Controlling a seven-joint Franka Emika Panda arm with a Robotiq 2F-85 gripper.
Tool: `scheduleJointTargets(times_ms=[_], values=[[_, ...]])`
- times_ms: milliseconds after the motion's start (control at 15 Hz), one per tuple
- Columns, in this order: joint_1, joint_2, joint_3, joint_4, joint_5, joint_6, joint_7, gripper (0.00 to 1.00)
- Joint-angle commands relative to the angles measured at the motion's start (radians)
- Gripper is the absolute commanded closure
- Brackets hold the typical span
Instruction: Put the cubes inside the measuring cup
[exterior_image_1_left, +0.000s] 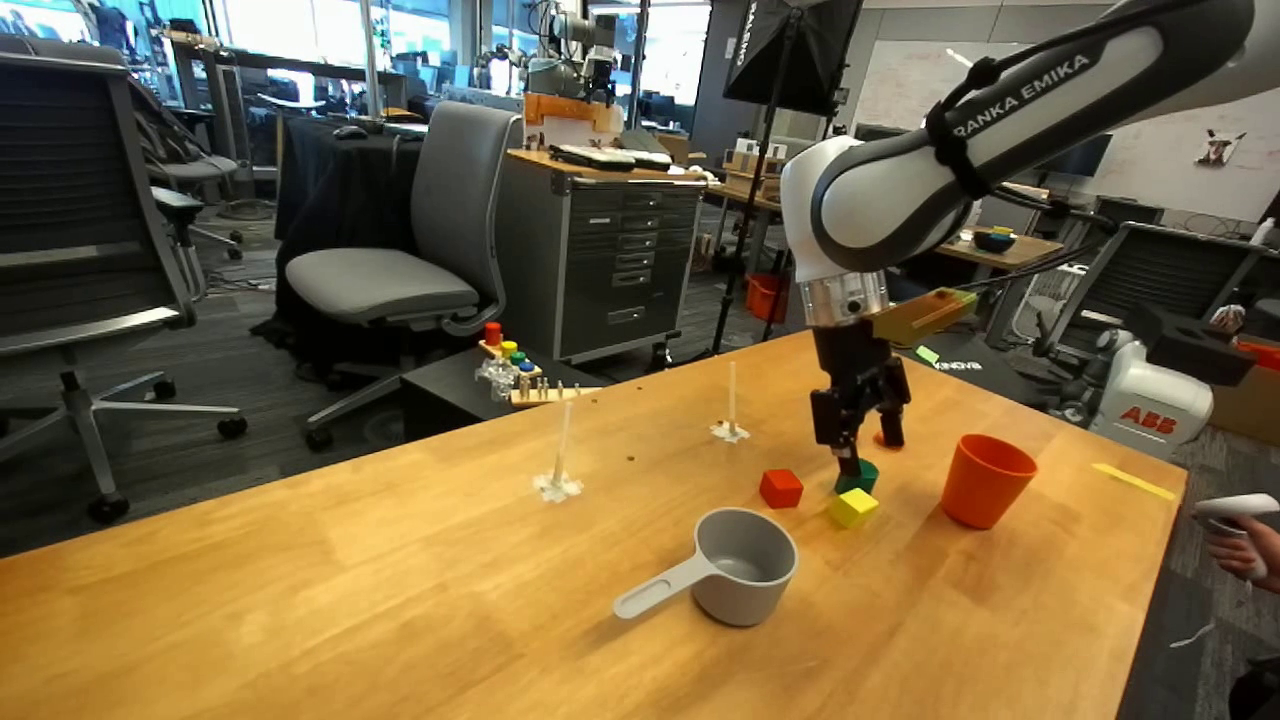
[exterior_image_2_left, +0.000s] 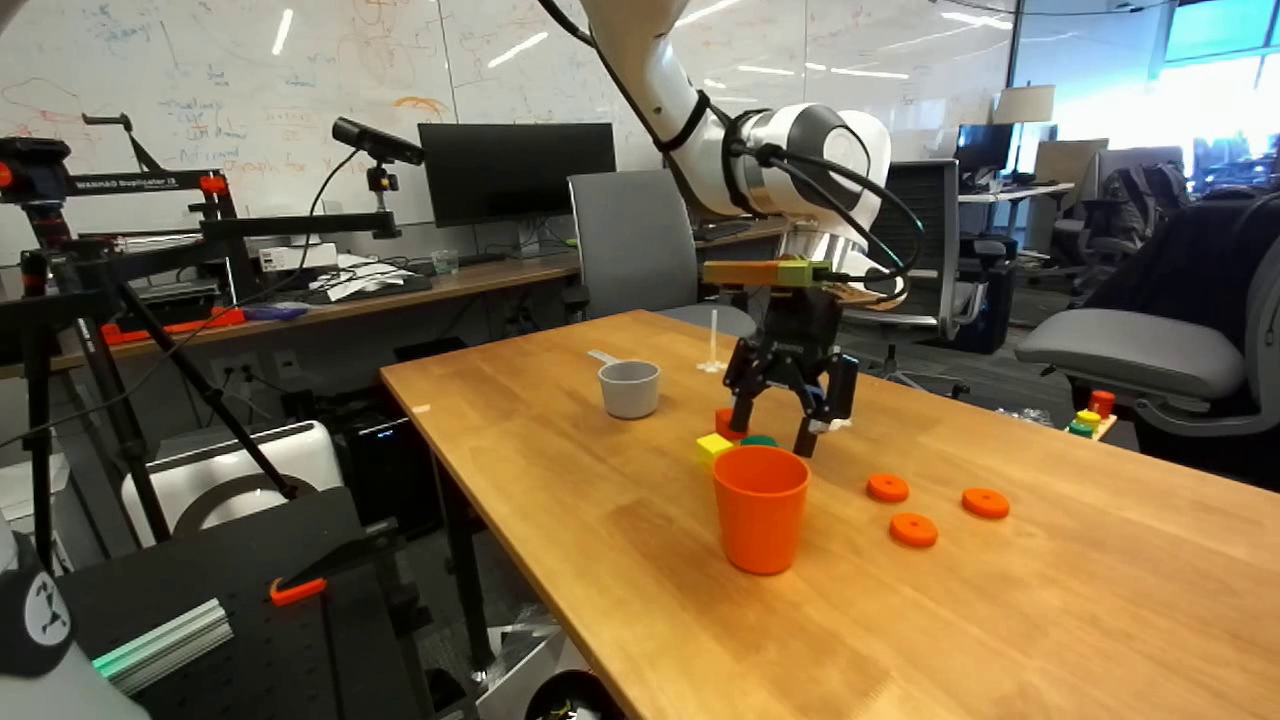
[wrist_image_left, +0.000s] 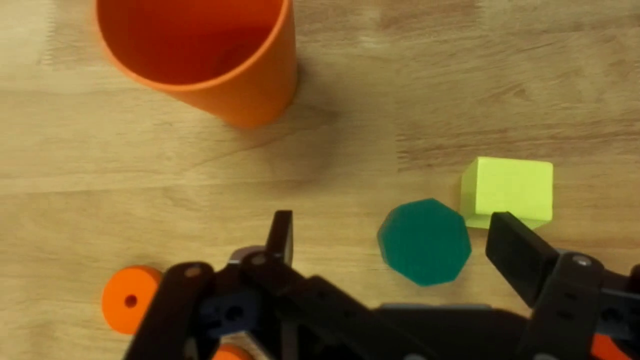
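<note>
In the wrist view, the black two-finger gripper (wrist_image_left: 392, 230) has its fingers spread wide and holds nothing; a dark green octagonal block (wrist_image_left: 425, 242), wooden-looking, sits between them. The yellow-green wooden-looking cube (wrist_image_left: 515, 187) lies at two o'clock from that block, touching it or nearly so; one fingertip hides part of its lower edge. The step looks like lining up for the green block. I would lower the open fingers either side of it, clear of the yellow-green cube, then close them. The orange plastic-looking cup (wrist_image_left: 257, 95), between ten and eleven, is not the target.

In an exterior view, the round matte grey measuring cup (exterior_image_1_left: 740, 600), metal or plastic I cannot tell, stands upright, handle between eight and nine. From it, the red wooden-looking cube (exterior_image_1_left: 781, 488) is at one o'clock, the yellow-green one at two; neither is inside. Best release each over the bowl's middle. The white-and-grey arm (exterior_image_1_left: 1050, 120) reads "RANKA EMIKA", first letter hidden; a black panel (exterior_image_1_left: 980, 385) "KINOVA"; a white robot (exterior_image_1_left: 1155, 400) "ABB".

In an exterior view, a black bar (exterior_image_2_left: 138, 183) reads "WANHAO Duplicator"; the whiteboard's (exterior_image_2_left: 540, 90) handwriting is too faint to read.
</note>
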Motion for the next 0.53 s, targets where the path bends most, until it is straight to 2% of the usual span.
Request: scheduleJointTargets(times_ms=[0,67,133,200,333,467], values=[[-0.016,-0.014,-0.009,-0.014,0.021,-0.011,-0.016,0.25],[-0.018,-0.011,-0.009,-0.013,0.021,-0.011,-0.015,0.21],[-0.020,-0.005,-0.008,-0.010,0.022,-0.013,-0.015,0.06],[-0.020,-0.001,-0.008,-0.009,0.022,-0.012,-0.011,0.07],[-0.015,0.004,-0.006,-0.006,0.019,-0.015,-0.012,0.00],[-0.013,0.006,-0.005,-0.005,0.019,-0.014,-0.013,0.00]])
